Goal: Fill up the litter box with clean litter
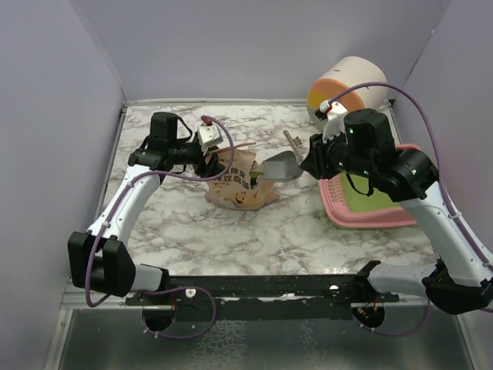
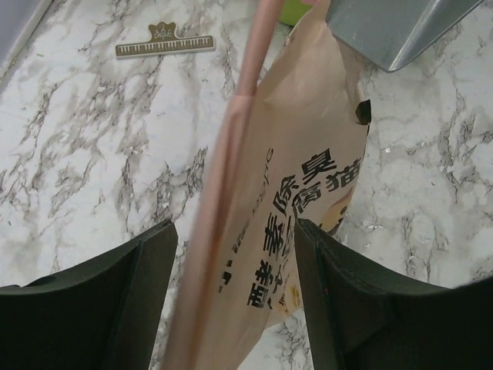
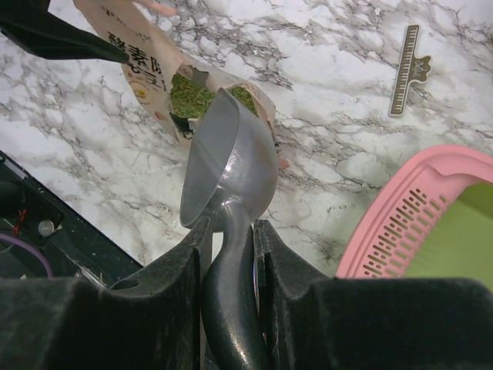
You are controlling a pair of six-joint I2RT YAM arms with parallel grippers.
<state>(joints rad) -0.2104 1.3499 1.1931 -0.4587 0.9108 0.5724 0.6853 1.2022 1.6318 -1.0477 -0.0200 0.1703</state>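
The filling looks barely started. The litter box (image 1: 368, 221) sits at the right of the marble table (image 1: 308, 247), partly under the right arm. The part of its lime-green floor that shows looks bare, with no speckled layer to be seen.

The clean litter (image 3: 189, 96) is a greenish, grainy mass inside the torn mouth of the tan paper bag (image 2: 293, 193), which lies near the table's middle, left of the box. The right gripper (image 3: 231, 231) is clamped on the handle of the silver scoop (image 3: 231, 154). The scoop's bowl is at the bag's opening and looks empty (its inside is only partly visible).

The left gripper (image 2: 235, 231) has its jaws spread wide, straddling the bag's upper edge without pinching it. Every scoopful appears to be left to carry rightward.
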